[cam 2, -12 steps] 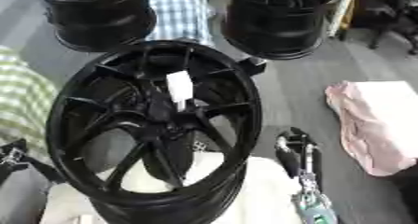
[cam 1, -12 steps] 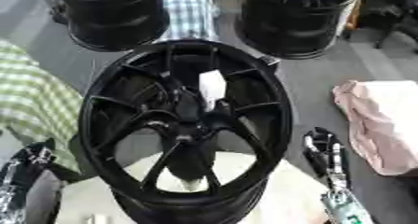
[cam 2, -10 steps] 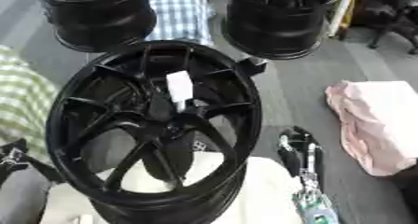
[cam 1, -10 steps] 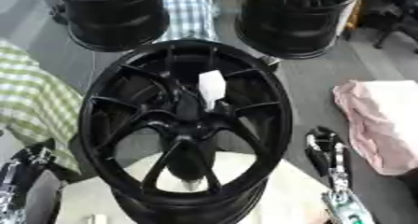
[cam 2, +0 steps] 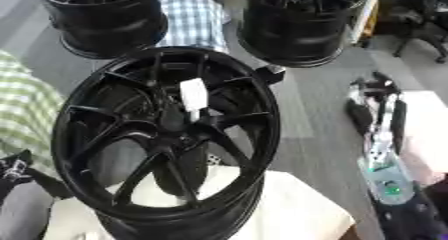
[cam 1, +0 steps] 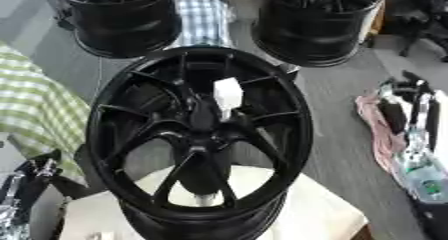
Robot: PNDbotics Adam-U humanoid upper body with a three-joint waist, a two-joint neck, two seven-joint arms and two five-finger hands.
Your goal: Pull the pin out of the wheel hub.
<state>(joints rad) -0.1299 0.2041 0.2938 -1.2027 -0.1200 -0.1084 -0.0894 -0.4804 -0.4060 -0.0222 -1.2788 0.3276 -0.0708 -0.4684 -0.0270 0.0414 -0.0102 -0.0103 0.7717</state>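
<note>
White pin (cam 1: 227,94) sticks up from the centre of the black wheel (cam 1: 131,134) on the table (cam 1: 306,219), well apart from the right hand (cam 1: 407,119) raised at right, fingers (cam 1: 391,115) partly bent and empty; left hand (cam 1: 22,194) low left, fingers unclear.

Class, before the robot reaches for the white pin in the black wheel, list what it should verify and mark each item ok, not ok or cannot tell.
1. White block-shaped pin seated at the hub of the black spoked wheel: ok, upright near the centre.
2. Pin unobstructed from above: ok, nothing covers it.
3. Right hand close to the pin: not ok, raised well off to the right beside the pink cloth.
4. Right hand ready to pinch: ok, fingers partly open.
5. Left hand steadying the wheel: not ok, it sits apart from the rim at the lower left.
6. Wheel resting steady on the cream cushion: cannot tell.
</note>
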